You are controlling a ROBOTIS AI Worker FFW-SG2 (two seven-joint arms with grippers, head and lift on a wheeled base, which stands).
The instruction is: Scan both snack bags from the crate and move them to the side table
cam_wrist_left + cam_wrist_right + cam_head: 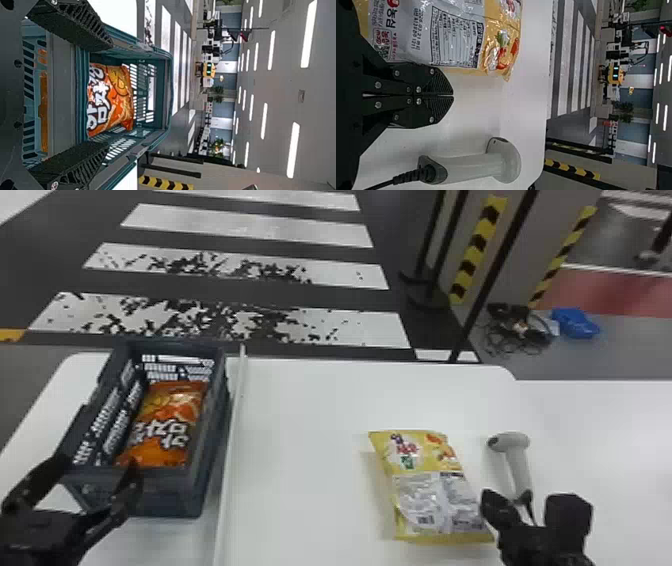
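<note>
Head view showed the left gripper (100, 462) at the near end of the crate (202, 485), its jaws wide apart. Inside the crate lay the orange bag (167, 425), printed front facing up. Right of the crate, a thin white strip (231, 430) ran along the white bench (310, 405). Well to the right of that strip, the yellow bag (425, 485) lay flat on the bench, its pale label panel up. Just beyond its right side was the scanner (520, 462), also on the bench.

Left wrist view had the orange bag ahead of the left gripper (110, 95), with nothing held between those wide jaws.

The right gripper (492, 496) was low over the bench, by the yellow bag's near right corner. Right wrist view showed its jaws pressed together, empty, between bag and scanner; whether they touched the yellow bag, I cannot tell.
</note>
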